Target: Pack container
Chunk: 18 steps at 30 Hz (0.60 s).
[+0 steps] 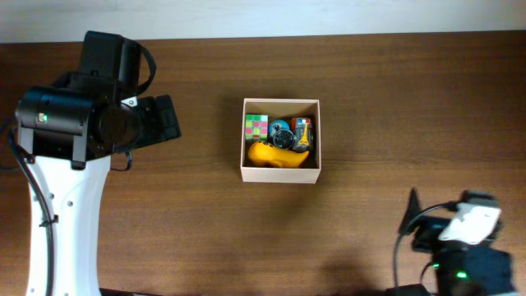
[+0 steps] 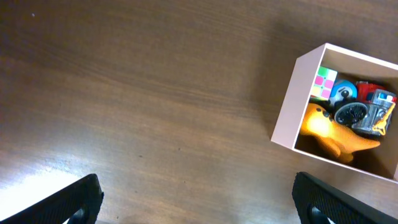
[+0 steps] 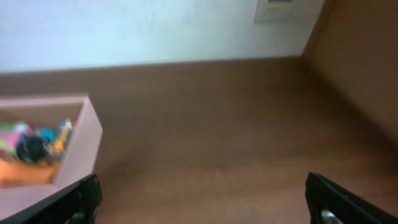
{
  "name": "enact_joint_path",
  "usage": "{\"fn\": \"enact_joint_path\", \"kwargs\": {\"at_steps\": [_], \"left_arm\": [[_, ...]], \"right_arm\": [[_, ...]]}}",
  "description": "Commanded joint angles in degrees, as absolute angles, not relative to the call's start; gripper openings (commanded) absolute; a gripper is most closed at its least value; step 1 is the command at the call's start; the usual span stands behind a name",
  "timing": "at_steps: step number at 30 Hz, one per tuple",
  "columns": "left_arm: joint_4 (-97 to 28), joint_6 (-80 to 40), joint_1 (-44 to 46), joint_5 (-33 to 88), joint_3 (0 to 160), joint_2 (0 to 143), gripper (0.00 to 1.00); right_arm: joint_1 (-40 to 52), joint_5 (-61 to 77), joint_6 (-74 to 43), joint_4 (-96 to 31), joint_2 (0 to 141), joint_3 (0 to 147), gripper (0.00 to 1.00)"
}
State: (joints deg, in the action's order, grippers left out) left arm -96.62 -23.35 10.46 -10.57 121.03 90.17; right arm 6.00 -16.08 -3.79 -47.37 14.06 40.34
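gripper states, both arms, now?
Left gripper: open, holding nothing.
Right gripper: open, holding nothing.

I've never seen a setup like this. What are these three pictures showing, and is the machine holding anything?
Two robot arms sit at a wooden table. One picture looks down from above; the other two come from cameras on each arm's wrist. The left tool and the right tool are both open and hold nothing; only their dark fingertips show at the picture edges. In the middle stands a box holding small toys: a yellow toy, a colourful cube and other small pieces.
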Motion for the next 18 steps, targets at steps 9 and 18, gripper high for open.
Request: {"fn": "enact_joint_path", "kwargs": {"at_steps": [9, 18], "left_arm": [[-96.68, -22.63, 10.22, -10.96, 121.45, 89.91, 0.99], [-96.68, -22.63, 10.22, -10.96, 121.45, 89.91, 0.99]], "right_arm": [[5.06, -12.01, -3.4, -44.56, 0.25, 19.64, 0.99], [5.06, -12.01, -3.4, -40.91, 0.21, 12.97, 0.99]]}}
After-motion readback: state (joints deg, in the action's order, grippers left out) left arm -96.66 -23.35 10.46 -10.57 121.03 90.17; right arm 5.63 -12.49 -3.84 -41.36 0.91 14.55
